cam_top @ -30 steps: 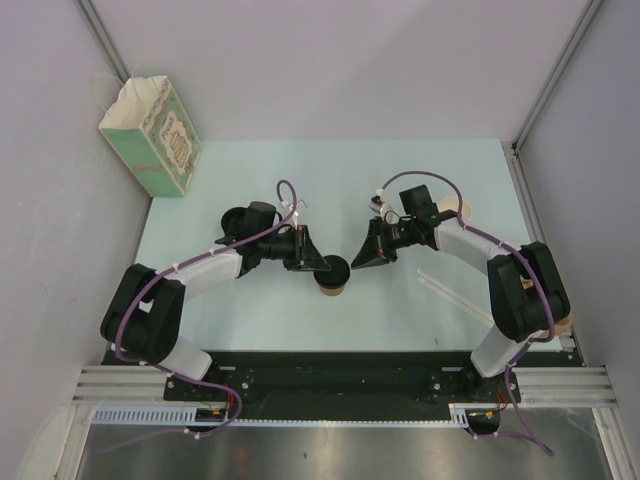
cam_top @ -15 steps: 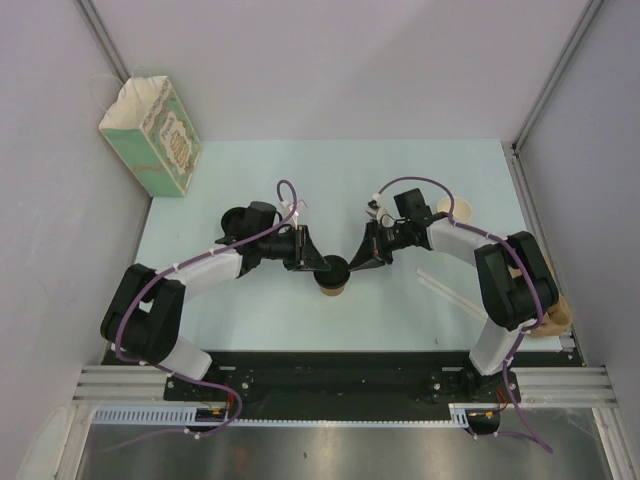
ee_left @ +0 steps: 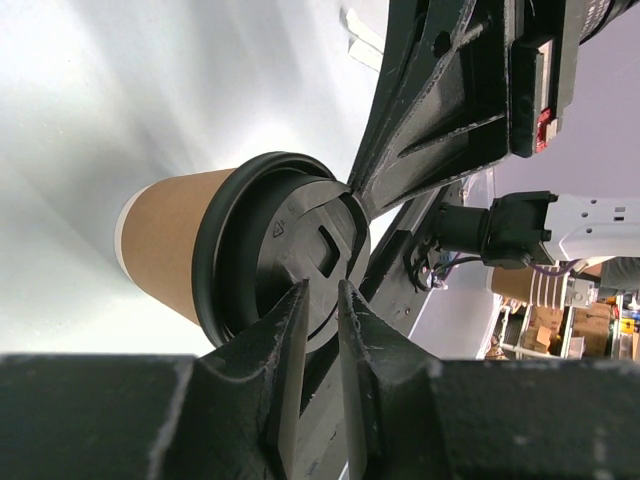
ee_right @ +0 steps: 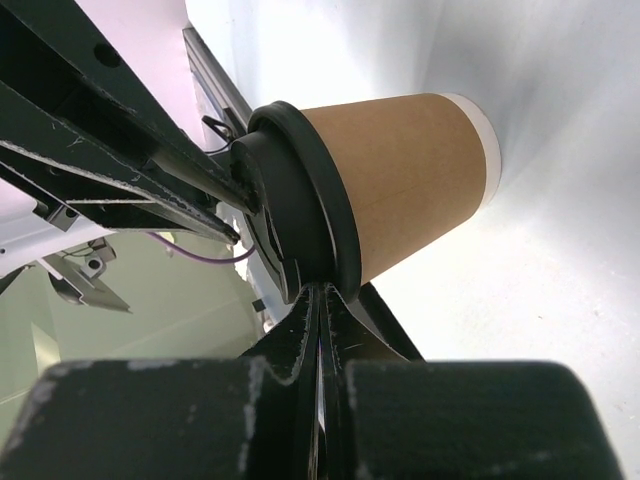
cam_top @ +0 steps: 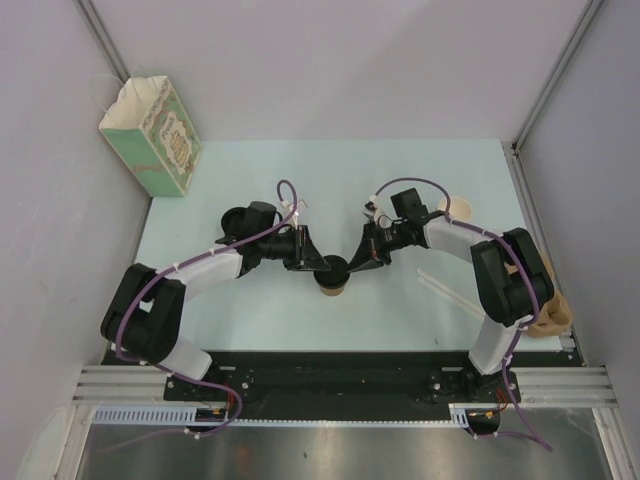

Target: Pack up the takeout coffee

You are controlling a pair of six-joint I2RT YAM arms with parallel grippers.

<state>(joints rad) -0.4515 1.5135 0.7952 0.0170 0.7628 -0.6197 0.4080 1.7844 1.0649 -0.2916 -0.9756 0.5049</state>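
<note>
Takeout coffee (cam_top: 333,280), a small tan kraft paper cup under a round black plastic lid (ee_left: 285,250), stood upright in the middle of the pale table (cam_top: 430,180), right between your two arms. Your left end effector (ee_left: 322,292) came in narrow, fingers just parted, tips against the lid's near rim. Whether they pinched anything, I could not tell. Your right end effector (ee_right: 322,300) was fully closed and holding nothing, its joined tips touching the lid's rim from the other side.

By my read, you were seating or steadying that lid, and the lift had not begun. The way to do it well was to press from both sides evenly: a light paper cup would tip or skid under one hard poke. A lid alone looked like a poor handle, since it could pop off. You wanted to open one end effector wider and take the tan wall just under the rim. The green patterned paper bag (cam_top: 150,135) waited open-mouthed at the far left corner, well apart, so your left arm looked the natural carrier.
</note>
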